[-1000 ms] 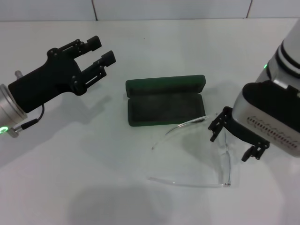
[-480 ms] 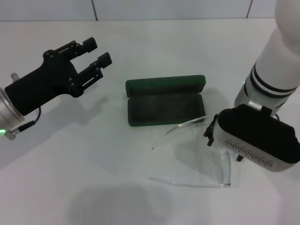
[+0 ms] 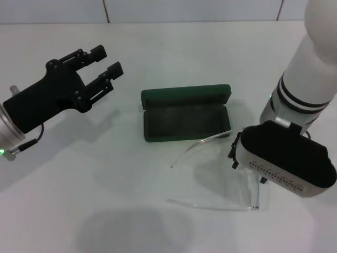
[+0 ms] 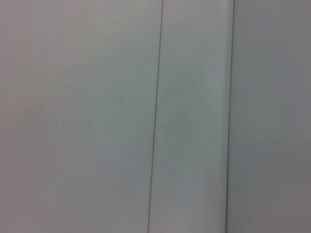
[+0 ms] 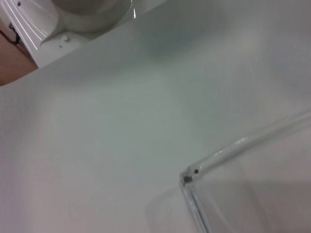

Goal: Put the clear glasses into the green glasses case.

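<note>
The right gripper's (image 3: 243, 154) fingers are almost wholly hidden under its white and black wrist housing in the head view, so whether they are apart or together cannot be told. The gripper is low over the white table (image 3: 105, 200), right above the lens end of the clear glasses.

Nearest the robot lie the fully transparent, colourless plastic wraparound glasses (image 3: 221, 203), unfolded on the table. One thin clear arm runs along the near side towards the left; the one-piece lens curves up on the right under the right gripper; the other arm reaches back to the left, its end lying in front of the case's left half. The right wrist view shows a hinge corner of the glasses (image 5: 187, 178) close up, resting on the table.

Just beyond the glasses stands the dark green rectangular hinged glasses case with rounded corners (image 3: 185, 125). It is open, the lid tilted back on the far side, and the dark felt-like lining of the tray holds nothing.

Farther off on the left, the black left gripper (image 3: 103, 64) is held above the table, well apart from the case, with its two fingers spread and nothing between them. The left wrist view shows only pale flat surface with two thin lines.
</note>
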Available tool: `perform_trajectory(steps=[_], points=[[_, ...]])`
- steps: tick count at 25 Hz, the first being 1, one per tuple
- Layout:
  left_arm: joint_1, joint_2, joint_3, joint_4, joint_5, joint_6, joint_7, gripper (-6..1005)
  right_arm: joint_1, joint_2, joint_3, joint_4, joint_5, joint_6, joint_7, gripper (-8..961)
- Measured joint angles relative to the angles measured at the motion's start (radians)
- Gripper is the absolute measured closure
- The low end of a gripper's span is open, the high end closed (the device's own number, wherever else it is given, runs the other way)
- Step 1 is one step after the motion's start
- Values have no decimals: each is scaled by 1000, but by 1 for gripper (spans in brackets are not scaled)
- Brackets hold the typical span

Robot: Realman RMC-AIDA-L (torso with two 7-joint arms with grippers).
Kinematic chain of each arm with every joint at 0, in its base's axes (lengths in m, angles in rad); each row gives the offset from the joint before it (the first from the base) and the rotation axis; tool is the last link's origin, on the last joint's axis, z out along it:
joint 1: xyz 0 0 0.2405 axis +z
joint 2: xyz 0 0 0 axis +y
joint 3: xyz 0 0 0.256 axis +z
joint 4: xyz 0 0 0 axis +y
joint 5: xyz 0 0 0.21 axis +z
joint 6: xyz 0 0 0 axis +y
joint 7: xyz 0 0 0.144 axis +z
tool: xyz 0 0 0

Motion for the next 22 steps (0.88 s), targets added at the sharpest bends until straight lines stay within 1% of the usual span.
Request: perform_trajectory(steps=[2,7,11,13,16,18,21,22], points=[[3,0,0,0,0,1,0,479,1,0,-4,0,1,2,9,258],[8,-1,0,9,0,2,0,478,-1,0,-5,-2,-5,3,30,497],[11,0,0,14,0,3,0,448,-15,-2,14,-31,-6,-15,34,580],[12,0,0,14,-6,4,-1,428,-40,-5,30,-65,-7,-24,33,622],[13,2,0,23,-20,7,-19,398,-105,-7,72,-139,-5,-31,15,684],[14,6,0,32,-25,16,-35,379,-138,-7,112,-175,5,-39,-7,726],[15,8,0,36,-26,53,-51,349,-190,-5,197,-220,59,-67,-56,835],[16,8,0,36,-27,69,-58,339,-214,-4,235,-233,88,-68,-79,835]])
